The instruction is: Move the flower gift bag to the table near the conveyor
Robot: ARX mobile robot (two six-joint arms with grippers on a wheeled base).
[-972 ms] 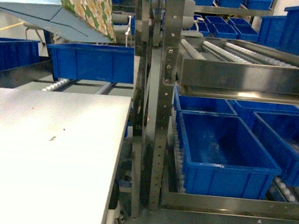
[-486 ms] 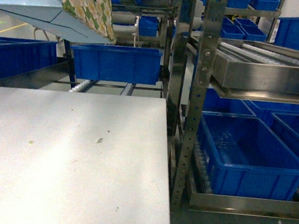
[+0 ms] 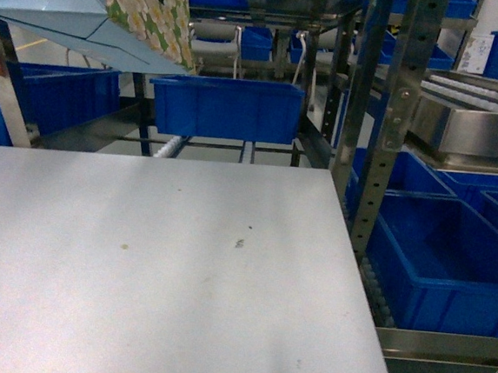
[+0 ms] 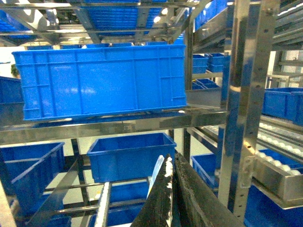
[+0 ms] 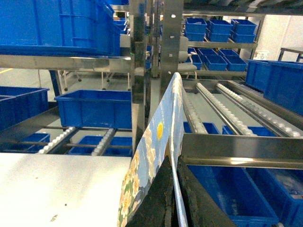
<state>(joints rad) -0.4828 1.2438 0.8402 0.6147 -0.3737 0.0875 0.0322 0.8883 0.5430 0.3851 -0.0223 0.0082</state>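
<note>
The bag (image 3: 90, 11) hangs at the upper left of the head view, above the far left part of the table (image 3: 163, 266) and clear of its surface. Its light-blue gusset faces down and forward; the daisy-printed face tilts to the right.

The left gripper (image 4: 171, 198) is closed on a thin white edge of the bag (image 4: 165, 177) (seen edge-on in the left wrist view). The right gripper (image 5: 173, 198) is likewise clamped on the bag's rim (image 5: 158, 156), with the daisy print showing to the left of the dark fingers (image 5: 154, 198).

The table fills the lower left and centre of the head view, with a few small dark specks (image 3: 240, 243) on it. The conveyor (image 3: 394, 121) stands just beside the table's right edge and behind its far edge. A blue bin (image 3: 225, 108) sits on rollers (image 3: 170, 146) behind the table; further bins (image 3: 447, 265) occupy the lower tier on the right.
</note>
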